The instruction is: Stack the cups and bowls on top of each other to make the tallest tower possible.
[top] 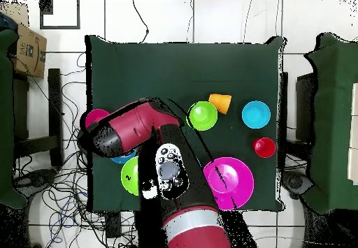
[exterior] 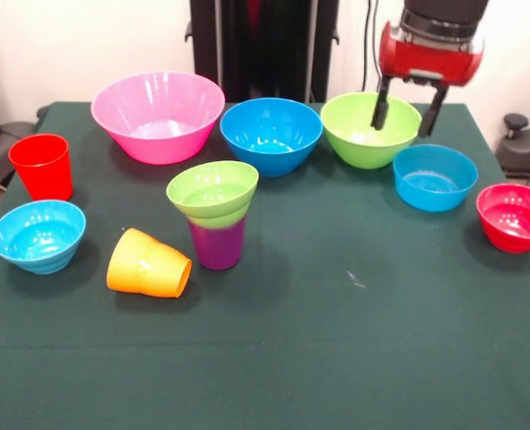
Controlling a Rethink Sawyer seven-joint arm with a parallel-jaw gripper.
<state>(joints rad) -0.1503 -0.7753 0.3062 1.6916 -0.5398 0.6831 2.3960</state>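
Observation:
My gripper [exterior: 409, 112] is open and empty. It hangs above the right rim of the mid-sized lime green bowl [exterior: 363, 134], just behind the small blue bowl [exterior: 435, 176]. The small lime green bowl [exterior: 212, 190] sits on the upright purple cup [exterior: 217, 244], also seen in the overhead view [top: 203, 115]. The orange cup [exterior: 149, 263] lies on its side left of the purple cup. The red cup [exterior: 42, 166] stands upright at far left, with the light blue bowl [exterior: 38, 235] in front of it. The big pink bowl [exterior: 158, 115], mid-sized blue bowl [exterior: 271, 134] and small red bowl [exterior: 516, 216] stand alone.
The robot pedestal [exterior: 263, 45] stands behind the table's far edge. In the overhead view the arm [top: 136, 128] covers the mid-sized blue bowl and most of the small blue one. Chairs stand at both sides of the table [exterior: 337, 358], and cables lie on the floor.

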